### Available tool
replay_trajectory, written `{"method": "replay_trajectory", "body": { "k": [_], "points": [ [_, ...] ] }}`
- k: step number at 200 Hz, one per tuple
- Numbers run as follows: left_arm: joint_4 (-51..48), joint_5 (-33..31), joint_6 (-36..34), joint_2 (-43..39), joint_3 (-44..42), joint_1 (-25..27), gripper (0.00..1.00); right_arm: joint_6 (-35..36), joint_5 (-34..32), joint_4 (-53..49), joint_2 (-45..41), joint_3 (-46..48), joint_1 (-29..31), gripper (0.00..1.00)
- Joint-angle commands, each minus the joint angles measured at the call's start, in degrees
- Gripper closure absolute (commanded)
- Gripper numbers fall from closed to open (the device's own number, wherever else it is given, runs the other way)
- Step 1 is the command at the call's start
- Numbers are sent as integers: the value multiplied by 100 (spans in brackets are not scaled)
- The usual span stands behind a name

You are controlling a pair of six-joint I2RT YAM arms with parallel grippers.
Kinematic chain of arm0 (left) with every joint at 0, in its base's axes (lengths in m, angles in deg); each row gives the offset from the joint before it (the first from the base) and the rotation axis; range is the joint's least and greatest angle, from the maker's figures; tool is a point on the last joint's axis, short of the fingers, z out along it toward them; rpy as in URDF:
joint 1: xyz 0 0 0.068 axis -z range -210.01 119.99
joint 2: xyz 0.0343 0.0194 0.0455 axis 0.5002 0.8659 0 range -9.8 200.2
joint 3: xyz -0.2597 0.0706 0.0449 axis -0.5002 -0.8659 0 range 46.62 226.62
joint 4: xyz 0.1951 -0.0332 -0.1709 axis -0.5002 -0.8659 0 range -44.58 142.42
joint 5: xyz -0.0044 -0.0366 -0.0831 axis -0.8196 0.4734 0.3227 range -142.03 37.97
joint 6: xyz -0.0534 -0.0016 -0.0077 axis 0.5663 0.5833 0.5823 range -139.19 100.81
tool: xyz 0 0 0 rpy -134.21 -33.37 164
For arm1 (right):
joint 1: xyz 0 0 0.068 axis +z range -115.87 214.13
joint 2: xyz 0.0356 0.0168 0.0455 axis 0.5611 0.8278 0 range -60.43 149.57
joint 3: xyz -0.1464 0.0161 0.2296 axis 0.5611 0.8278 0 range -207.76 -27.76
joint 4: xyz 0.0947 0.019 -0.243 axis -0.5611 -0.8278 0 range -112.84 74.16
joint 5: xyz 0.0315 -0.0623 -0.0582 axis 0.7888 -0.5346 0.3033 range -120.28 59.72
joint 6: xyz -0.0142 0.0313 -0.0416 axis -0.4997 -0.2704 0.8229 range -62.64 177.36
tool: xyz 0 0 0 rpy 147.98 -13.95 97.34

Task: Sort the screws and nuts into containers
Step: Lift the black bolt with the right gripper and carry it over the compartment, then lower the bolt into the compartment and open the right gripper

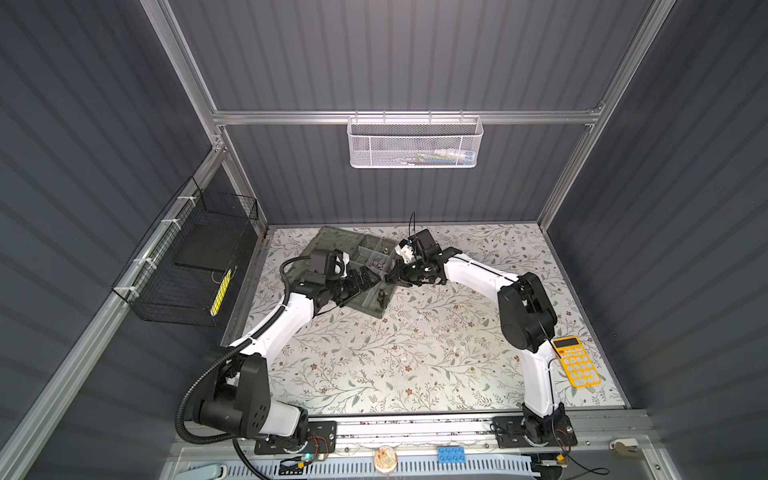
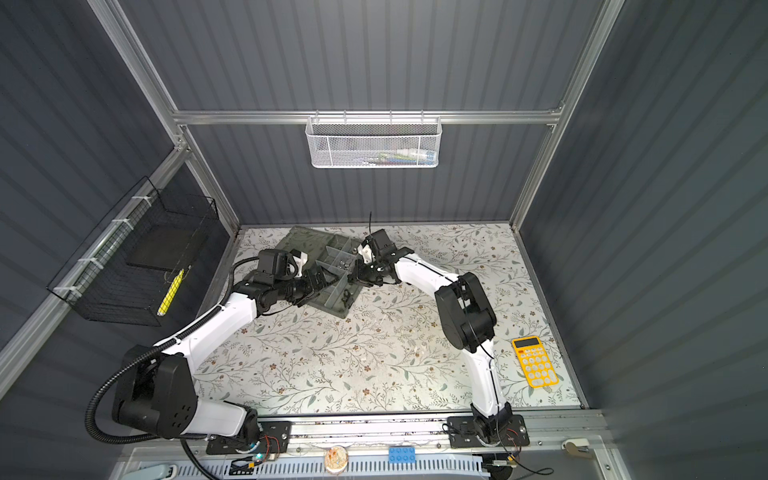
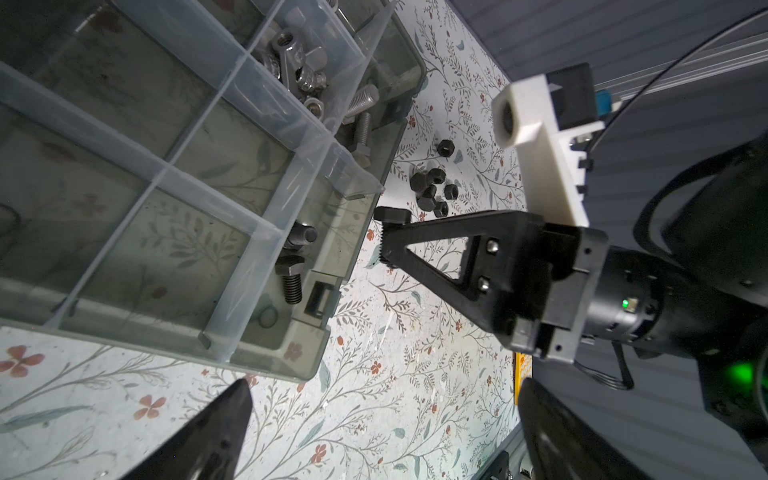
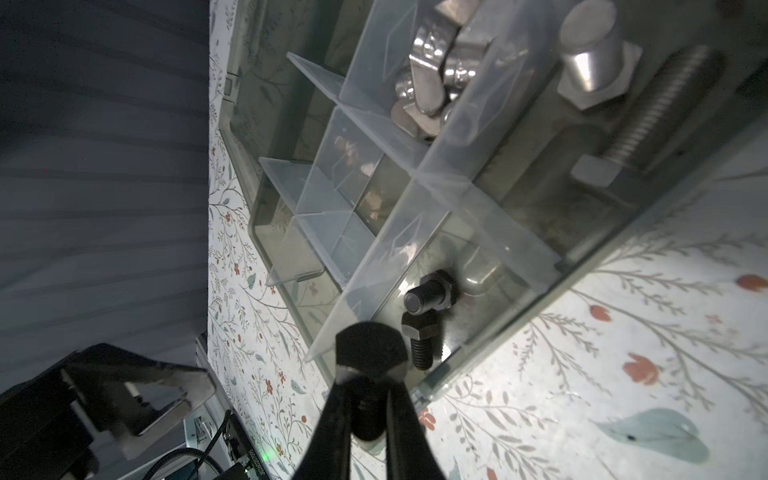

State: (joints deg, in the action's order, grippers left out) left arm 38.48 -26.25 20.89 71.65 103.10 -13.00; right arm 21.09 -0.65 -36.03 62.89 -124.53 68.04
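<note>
The grey-green organizer box [image 1: 365, 305] [image 2: 332, 305] lies open at the back left of the table, its containers split by pale dividers [image 3: 232, 79]. My right gripper [image 4: 370, 399] [image 1: 389, 277] is shut on a black screw [image 4: 370, 353] [image 3: 392, 214], held just above the box's rim beside a compartment with two black screws [image 4: 428, 299] [image 3: 297, 257]. Silver screws [image 3: 361, 120] [image 4: 594, 70] and silver winged nuts [image 3: 291, 62] [image 4: 432, 83] fill other compartments. Several black nuts [image 3: 432, 189] lie loose on the table beside the box. My left gripper [image 3: 386, 419] [image 1: 368, 286] hovers open and empty over the box's near edge.
A yellow calculator [image 1: 577, 365] lies at the table's right edge beside the right arm. A white mesh basket [image 1: 415, 141] hangs on the back wall and a black wire basket [image 1: 191, 266] on the left wall. The two grippers are close together over the box.
</note>
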Motion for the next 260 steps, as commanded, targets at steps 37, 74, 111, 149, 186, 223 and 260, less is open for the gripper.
{"method": "replay_trajectory", "body": {
  "k": [37,74,111,149,186,223,260],
  "points": [
    [-57,130,-100,-202,-183,-76,0,-108,-3,19,356,-242,46,92],
    [-29,161,-63,-211,-222,-76,0,-174,-10,63,543,-269,46,88],
    [-26,153,-50,-245,-279,-76,0,-172,-28,96,552,-246,50,82],
    [-47,129,-40,-287,-341,-76,0,-162,-18,70,516,-270,50,75],
    [-121,103,-37,-356,-357,-76,0,-153,-28,59,438,-264,45,72],
    [-324,-33,-68,-697,-224,-76,0,-131,-44,71,247,-194,51,67],
    [-550,-119,-167,-732,-50,-76,0,-85,-109,37,-11,-162,28,63]
  ]
}}
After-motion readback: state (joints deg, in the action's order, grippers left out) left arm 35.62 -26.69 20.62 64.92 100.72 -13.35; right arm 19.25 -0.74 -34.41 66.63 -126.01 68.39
